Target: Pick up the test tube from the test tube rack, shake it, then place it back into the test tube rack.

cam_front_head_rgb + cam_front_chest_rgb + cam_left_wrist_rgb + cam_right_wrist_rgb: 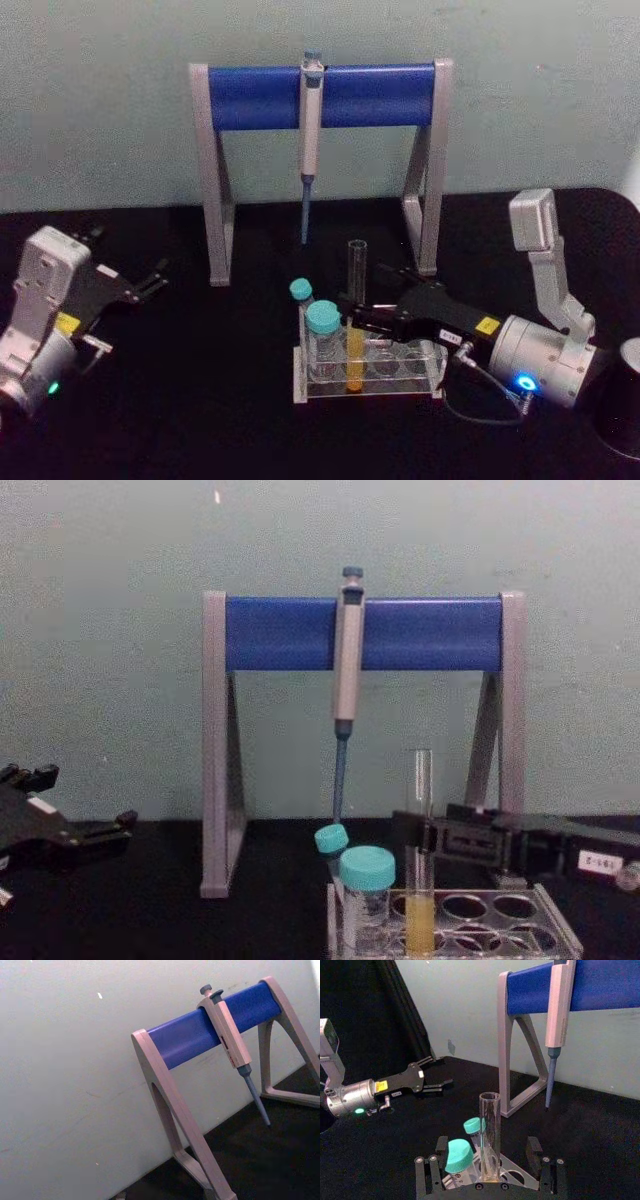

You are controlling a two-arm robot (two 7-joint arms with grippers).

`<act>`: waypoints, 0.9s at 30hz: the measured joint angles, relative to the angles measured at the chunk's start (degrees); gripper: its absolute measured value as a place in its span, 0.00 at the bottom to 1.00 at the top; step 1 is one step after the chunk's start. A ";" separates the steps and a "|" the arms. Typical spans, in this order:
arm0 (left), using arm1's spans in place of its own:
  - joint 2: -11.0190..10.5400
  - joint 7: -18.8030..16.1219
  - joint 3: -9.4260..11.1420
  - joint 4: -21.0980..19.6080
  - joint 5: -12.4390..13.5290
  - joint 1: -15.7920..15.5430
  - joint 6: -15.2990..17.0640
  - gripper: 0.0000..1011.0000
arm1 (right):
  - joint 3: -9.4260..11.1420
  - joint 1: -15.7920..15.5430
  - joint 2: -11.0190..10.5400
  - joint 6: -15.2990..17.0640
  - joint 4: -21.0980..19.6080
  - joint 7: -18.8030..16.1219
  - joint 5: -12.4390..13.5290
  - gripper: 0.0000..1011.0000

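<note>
Right gripper (488, 1145) sits open around the tube (357, 268), one finger on each side with a gap to the glass; the tube stands upright in the rack (432, 386), yellow liquid in its lower part, beside two teal-capped vials (323, 322); left gripper (155, 278) hangs open, well off to the left; the surface (220, 410) is black, the wall (100, 100) pale; the stand (262, 97) with its pipette (311, 130) rises behind the rack; bare surface lies between rack and left gripper.
</note>
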State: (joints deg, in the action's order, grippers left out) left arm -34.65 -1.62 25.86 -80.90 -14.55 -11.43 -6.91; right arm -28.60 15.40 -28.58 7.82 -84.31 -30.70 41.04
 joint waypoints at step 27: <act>0.00 0.00 0.00 0.00 0.00 0.00 0.00 0.99 | -1.18 1.47 0.48 0.24 1.78 0.26 -0.84 0.98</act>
State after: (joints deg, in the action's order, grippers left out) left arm -34.65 -1.62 25.86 -80.90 -14.55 -11.43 -6.91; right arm -29.78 16.86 -28.10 8.06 -82.54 -30.44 40.20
